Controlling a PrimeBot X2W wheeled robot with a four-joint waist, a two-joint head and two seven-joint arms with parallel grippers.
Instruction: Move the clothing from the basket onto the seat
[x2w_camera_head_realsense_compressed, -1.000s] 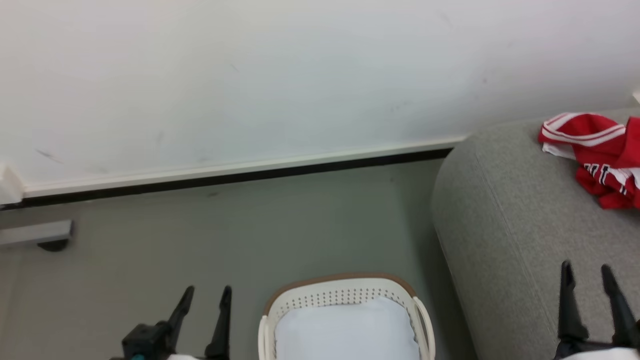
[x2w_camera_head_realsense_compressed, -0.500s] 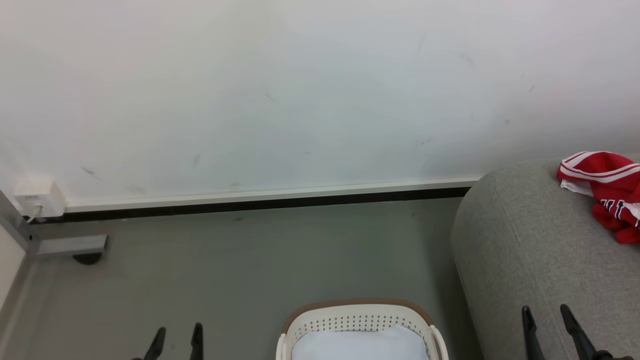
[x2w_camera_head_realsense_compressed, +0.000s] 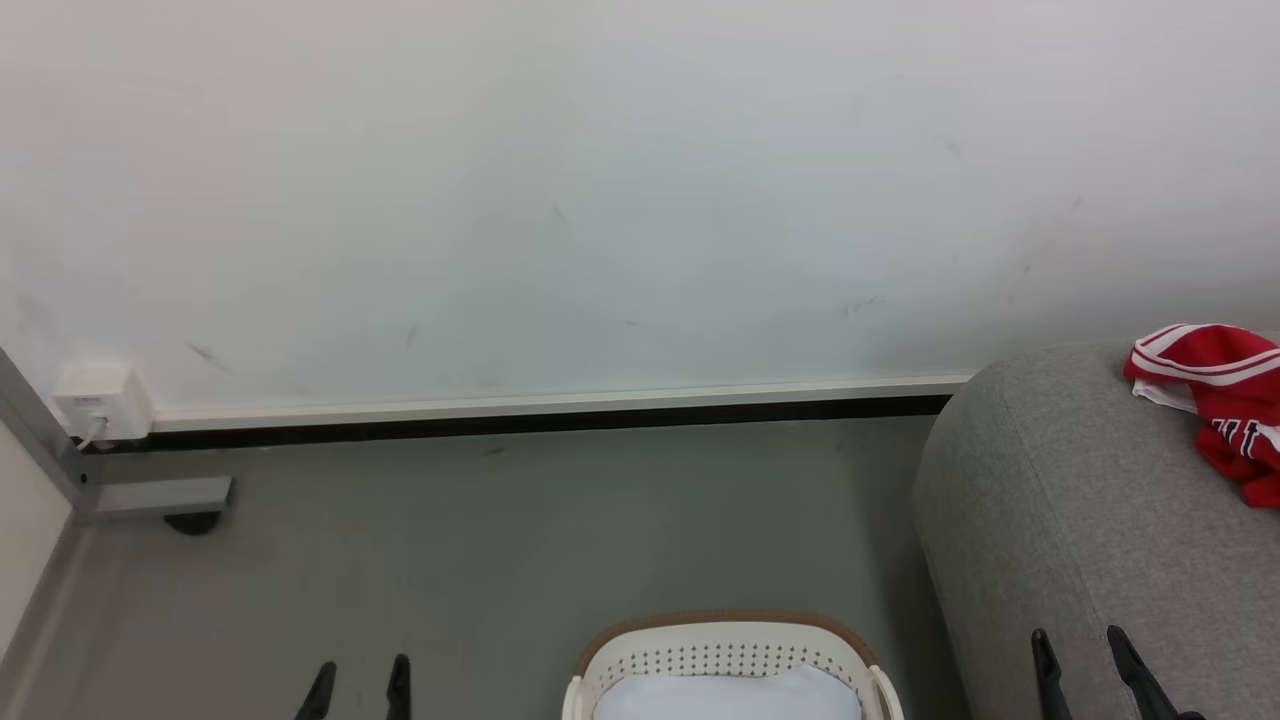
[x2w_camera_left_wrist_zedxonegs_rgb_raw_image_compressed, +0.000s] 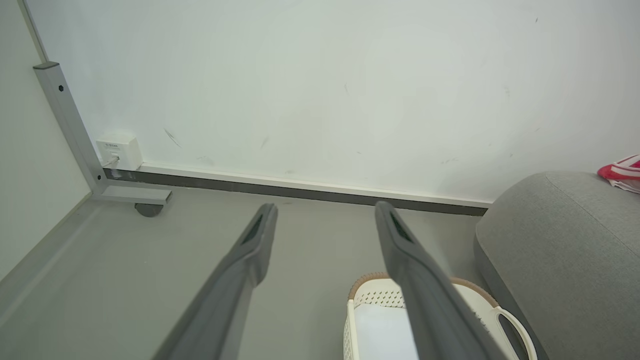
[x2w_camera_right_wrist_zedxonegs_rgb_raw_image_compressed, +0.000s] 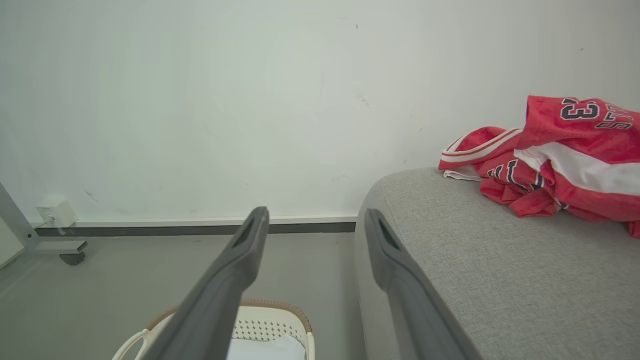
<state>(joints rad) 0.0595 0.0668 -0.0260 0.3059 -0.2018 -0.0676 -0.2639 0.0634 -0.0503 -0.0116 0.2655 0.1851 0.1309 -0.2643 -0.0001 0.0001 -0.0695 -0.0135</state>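
1. Left gripper and right gripper: both spread wide, holding nothing.
2. Clothing lies heaped on the seat, well apart from both.
3. Basket on floor beside seat, visible bottom covered by white cloth.
4. Transfer looks done; next just confirm no clothing left in basket.

the head view's bottom edge is cutting off the basket, leaving its far end, and is showing the left gripper and right gripper as 2 fingertips each. its right edge is slicing through the clothing and the seat. in the left wrist view a finger is covering part of the basket, and the label on the wall box is coming out too small to read.
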